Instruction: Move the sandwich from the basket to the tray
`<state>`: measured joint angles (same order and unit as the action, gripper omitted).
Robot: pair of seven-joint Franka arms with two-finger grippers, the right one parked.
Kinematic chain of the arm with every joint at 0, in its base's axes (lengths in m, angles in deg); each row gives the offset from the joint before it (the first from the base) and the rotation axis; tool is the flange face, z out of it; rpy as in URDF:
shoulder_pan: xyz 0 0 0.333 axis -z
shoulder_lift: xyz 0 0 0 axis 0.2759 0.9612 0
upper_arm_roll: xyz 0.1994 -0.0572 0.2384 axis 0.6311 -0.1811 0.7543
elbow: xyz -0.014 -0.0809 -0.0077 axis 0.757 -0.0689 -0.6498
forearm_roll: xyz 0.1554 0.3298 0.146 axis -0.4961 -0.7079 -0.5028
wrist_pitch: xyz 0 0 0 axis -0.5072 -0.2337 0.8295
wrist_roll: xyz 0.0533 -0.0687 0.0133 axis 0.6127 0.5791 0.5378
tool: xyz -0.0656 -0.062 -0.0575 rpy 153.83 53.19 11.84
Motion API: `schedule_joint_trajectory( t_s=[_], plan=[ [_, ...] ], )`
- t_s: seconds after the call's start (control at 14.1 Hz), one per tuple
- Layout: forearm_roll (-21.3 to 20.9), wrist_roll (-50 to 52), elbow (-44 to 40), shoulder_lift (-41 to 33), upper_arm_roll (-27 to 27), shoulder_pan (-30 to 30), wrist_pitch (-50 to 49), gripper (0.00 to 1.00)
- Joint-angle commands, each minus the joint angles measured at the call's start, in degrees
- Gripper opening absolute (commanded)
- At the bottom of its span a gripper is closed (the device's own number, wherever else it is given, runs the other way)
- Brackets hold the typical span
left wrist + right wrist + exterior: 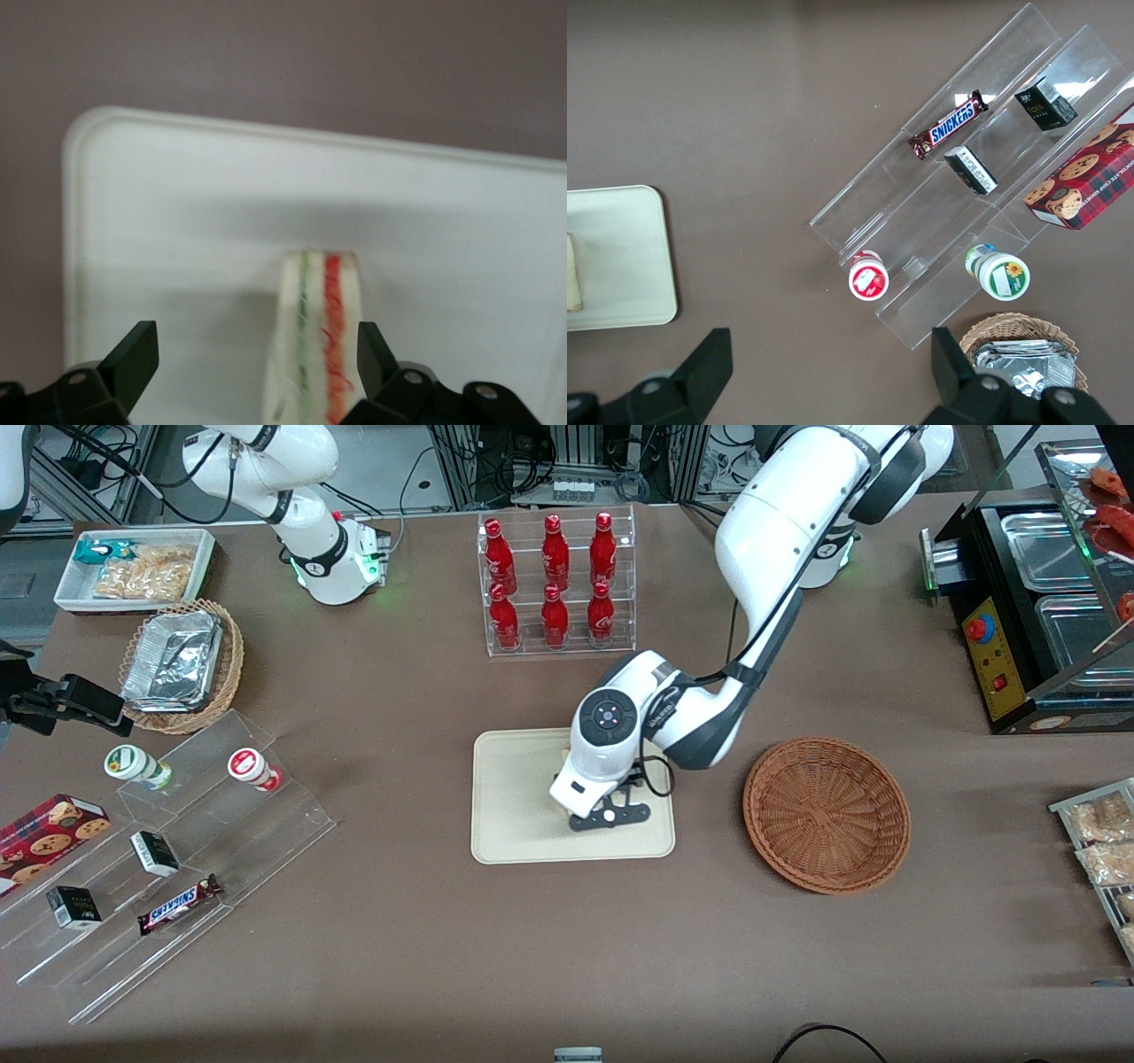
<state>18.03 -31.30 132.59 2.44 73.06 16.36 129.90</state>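
The sandwich (pixel 317 341), white bread with green and red filling lines, stands on the cream tray (pixel 177 204) between the fingers of my left gripper (pixel 255 345). The gripper is open: one finger sits close to the sandwich's red side and the other stands well away from it. In the front view the gripper (pixel 608 815) is low over the tray (pixel 514 797) and hides the sandwich. The right wrist view shows a sliver of the sandwich (pixel 572 273) on the tray (pixel 620 257). The reddish-brown basket (pixel 826 813) lies beside the tray, toward the working arm's end, with nothing in it.
A clear rack of red bottles (pixel 556 584) stands farther from the front camera than the tray. Clear stepped shelves (pixel 168 850) with snacks, a tan wicker basket with a foil container (pixel 177 662) and a white snack bin (pixel 133 571) lie toward the parked arm's end.
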Motion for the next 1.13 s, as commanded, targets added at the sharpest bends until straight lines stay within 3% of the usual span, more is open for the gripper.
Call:
schedule_joint_trajectory(
  t_s=[0.0,0.28,0.42,0.85,1.06],
  plan=[
    [-4.61,1.4,1.46,-6.19,3.72,0.24,-3.62,1.0],
    [-4.36,-5.25,9.97,-17.6,10.66,-0.55,-8.19,1.0],
    [-3.66,-13.58,13.58,-23.93,10.94,-4.58,-13.26,1.0],
    [3.81,-33.55,12.72,-34.67,11.03,-17.15,-29.89,1.0],
    [5.84,-37.52,10.36,-36.88,11.12,-22.95,-35.77,1.0]
  ],
)
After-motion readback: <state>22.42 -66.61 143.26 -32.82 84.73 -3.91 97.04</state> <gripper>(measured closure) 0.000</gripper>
